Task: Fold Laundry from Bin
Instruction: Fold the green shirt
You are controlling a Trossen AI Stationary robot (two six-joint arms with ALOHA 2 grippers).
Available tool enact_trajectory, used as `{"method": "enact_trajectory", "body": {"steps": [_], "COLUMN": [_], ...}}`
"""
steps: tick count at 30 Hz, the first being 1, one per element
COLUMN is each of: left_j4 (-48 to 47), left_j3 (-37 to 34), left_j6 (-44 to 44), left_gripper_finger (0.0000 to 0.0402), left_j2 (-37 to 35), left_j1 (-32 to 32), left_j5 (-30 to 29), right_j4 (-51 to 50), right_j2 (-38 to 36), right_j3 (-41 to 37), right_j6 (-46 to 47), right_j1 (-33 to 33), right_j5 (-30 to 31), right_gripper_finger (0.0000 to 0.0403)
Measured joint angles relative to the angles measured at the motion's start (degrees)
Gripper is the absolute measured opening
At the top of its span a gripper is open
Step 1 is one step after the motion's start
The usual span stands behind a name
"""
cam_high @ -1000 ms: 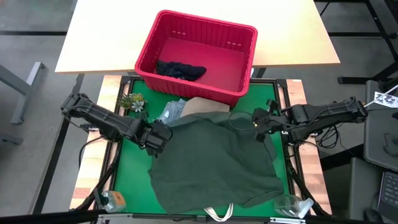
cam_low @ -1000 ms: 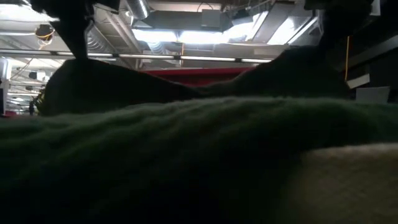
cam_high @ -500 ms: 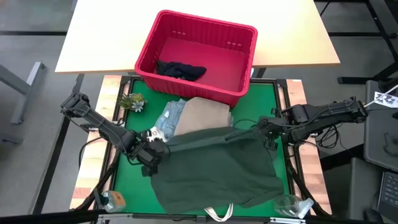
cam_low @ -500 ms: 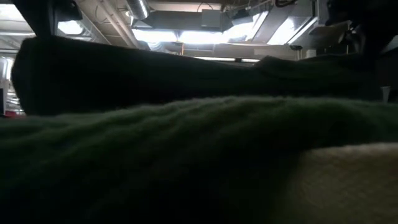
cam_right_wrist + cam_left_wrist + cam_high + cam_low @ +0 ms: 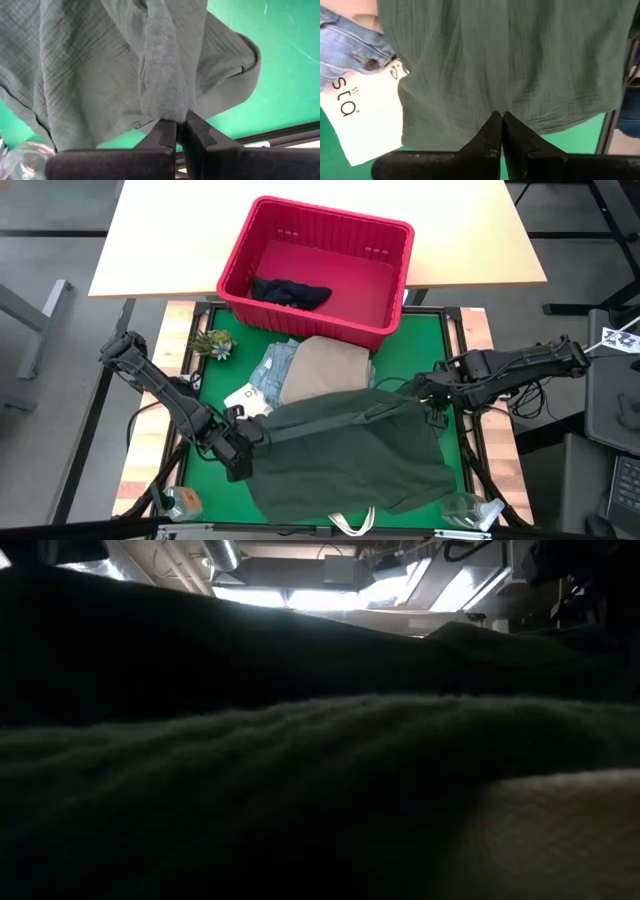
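Folding barely begun: our left tool [image 5: 243,442] and right tool [image 5: 428,392] pinch olive shirt [image 5: 345,450] mid-frame; navy garment [image 5: 290,292] waits in bin [image 5: 385,330].

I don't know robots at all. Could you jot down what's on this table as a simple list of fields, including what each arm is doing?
Being handled: green shirt, spread over the green mat
Left gripper: fingers shut on the shirt's near-left edge
Right gripper: fingers shut on the shirt's right edge
Beside the shirt: beige cloth on top of blue jeans
Red bin: at the mat's far edge, holding one dark garment
Also there: small plant, white printed cloth
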Motion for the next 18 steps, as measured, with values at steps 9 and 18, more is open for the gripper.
{"method": "enact_trajectory", "body": {"steps": [9,18], "left_j4": [1.62,3.04], "left_j3": [0.0,-0.02], "left_j6": [0.19,-0.66], "left_gripper_finger": [0.0,0.0027], "left_j2": [6.27,7.45], "left_j1": [-2.05,-2.44], "left_j5": [1.12,4.41], "right_j4": [0.02,-0.07], "right_j2": [1.47,1.56], "right_j3": [-0.02,-0.02], "right_j6": [0.68,2.21], "right_j1": [0.0,0.0], "right_j5": [-7.48,-9.6], "right_gripper_finger": [0.0012,0.0014]}}
